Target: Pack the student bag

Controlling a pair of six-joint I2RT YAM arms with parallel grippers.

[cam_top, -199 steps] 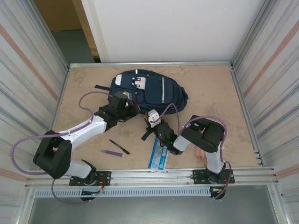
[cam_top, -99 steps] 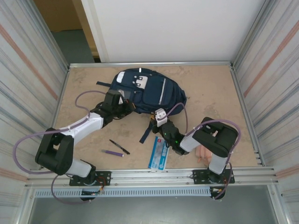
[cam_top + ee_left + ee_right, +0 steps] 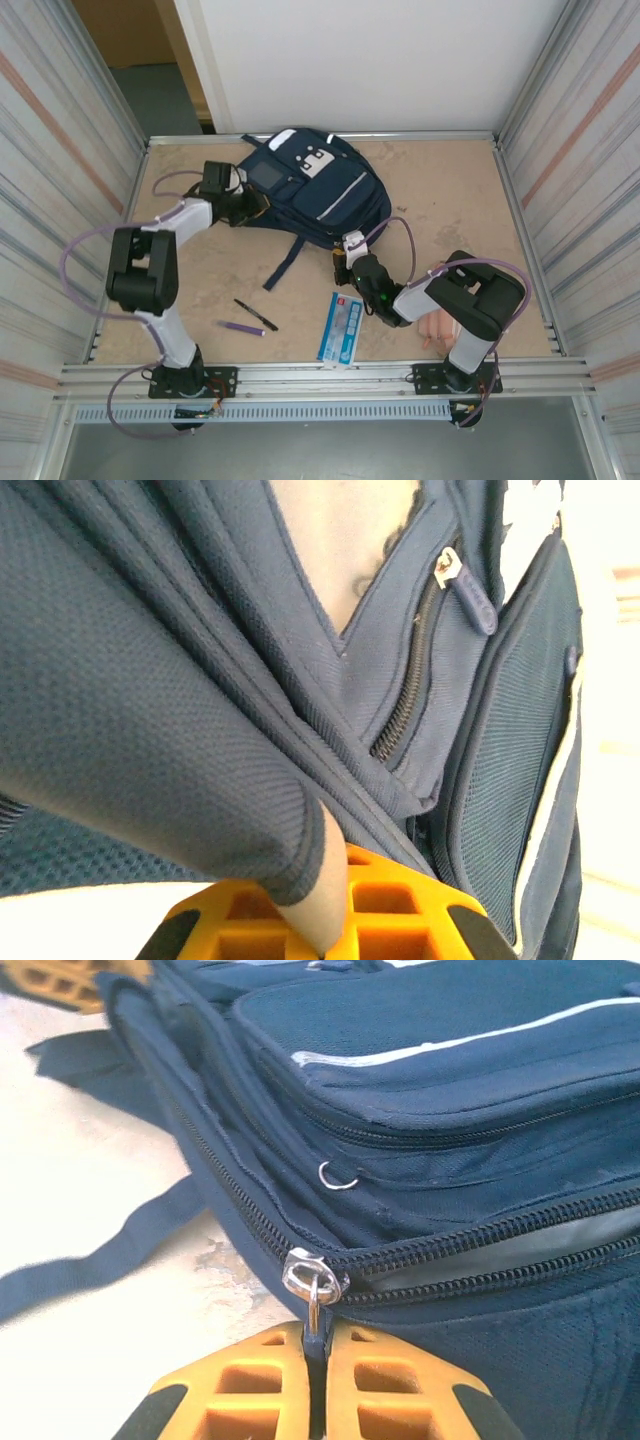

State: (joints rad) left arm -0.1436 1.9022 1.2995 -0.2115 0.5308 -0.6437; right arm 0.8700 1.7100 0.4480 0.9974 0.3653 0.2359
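Observation:
The student bag, navy with white stripes and a white patch, lies at the far middle of the table. My left gripper is at its left edge, shut on a fold of the bag's fabric; the orange fingers pinch the cloth, seen close in the left wrist view. At the bag's near right corner my right gripper is shut on the zipper pull, which hangs from the metal slider. To the slider's right the zip gapes, showing grey lining.
A black pen and a purple pen lie near the front left. A blue-and-white flat pack and a pink pencil case lie by the right arm. A loose bag strap trails forward. Metal walls stand at both sides.
The bag has slid and turned toward the far left. My left arm swung out left and back with the fabric; my right gripper moved slightly to the right, still on the zipper pull.

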